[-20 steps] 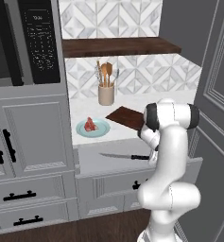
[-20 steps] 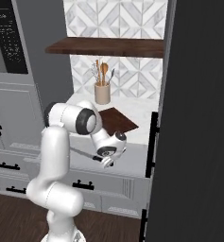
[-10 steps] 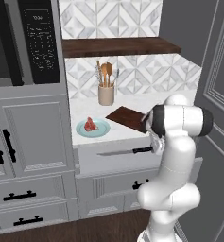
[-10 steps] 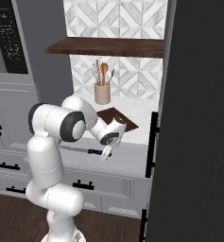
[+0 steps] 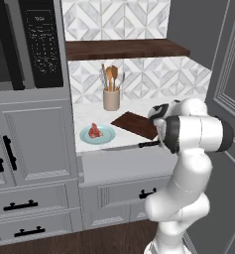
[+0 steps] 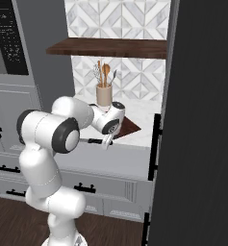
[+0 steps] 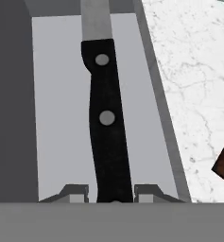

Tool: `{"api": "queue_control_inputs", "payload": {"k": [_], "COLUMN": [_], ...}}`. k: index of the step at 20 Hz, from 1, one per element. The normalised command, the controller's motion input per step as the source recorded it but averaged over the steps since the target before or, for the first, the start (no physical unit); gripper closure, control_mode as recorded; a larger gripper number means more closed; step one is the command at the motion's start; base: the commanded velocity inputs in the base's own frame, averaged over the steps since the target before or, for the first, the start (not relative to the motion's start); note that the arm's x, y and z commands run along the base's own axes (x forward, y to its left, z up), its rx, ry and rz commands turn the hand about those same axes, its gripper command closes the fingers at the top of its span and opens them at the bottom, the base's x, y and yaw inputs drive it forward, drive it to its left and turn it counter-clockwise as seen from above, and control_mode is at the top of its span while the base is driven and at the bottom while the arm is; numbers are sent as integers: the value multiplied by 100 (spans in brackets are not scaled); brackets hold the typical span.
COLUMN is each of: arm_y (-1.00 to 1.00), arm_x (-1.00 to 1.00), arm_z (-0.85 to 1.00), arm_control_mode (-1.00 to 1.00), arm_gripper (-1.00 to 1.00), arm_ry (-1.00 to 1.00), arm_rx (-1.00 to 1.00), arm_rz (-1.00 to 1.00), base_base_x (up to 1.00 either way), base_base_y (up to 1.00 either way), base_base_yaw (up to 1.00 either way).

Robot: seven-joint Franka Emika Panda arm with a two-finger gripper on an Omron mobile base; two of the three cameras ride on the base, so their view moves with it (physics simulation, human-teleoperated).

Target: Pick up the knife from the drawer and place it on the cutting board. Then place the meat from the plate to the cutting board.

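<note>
Up from the open drawer point(image 7: 56, 118) the gripper point(image 7: 111, 191) comes with jaws closed on the black handle of the knife point(image 7: 105, 118), so I reckon carrying it over comes next, toward the cutting board point(image 5: 136, 125) beyond.

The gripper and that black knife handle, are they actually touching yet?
Touching. In the hand view the knife handle runs between the gripper fingertips, and it has come up with the hand.
</note>
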Motion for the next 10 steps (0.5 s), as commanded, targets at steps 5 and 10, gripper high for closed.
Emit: {"api": "queue_control_inputs", "payload": {"k": [5,10], "arm_y": [0,-1], "arm_x": [20,1], "arm_z": [43,43], "arm_control_mode": [-100,-100], "arm_gripper": [100,100], "arm_ry": [-19,-24], "arm_rx": [-6,-1], "arm_rz": [-11,-7], "base_base_x": [0,0], "base_base_y": [0,0], "base_base_yaw": [0,0]}}
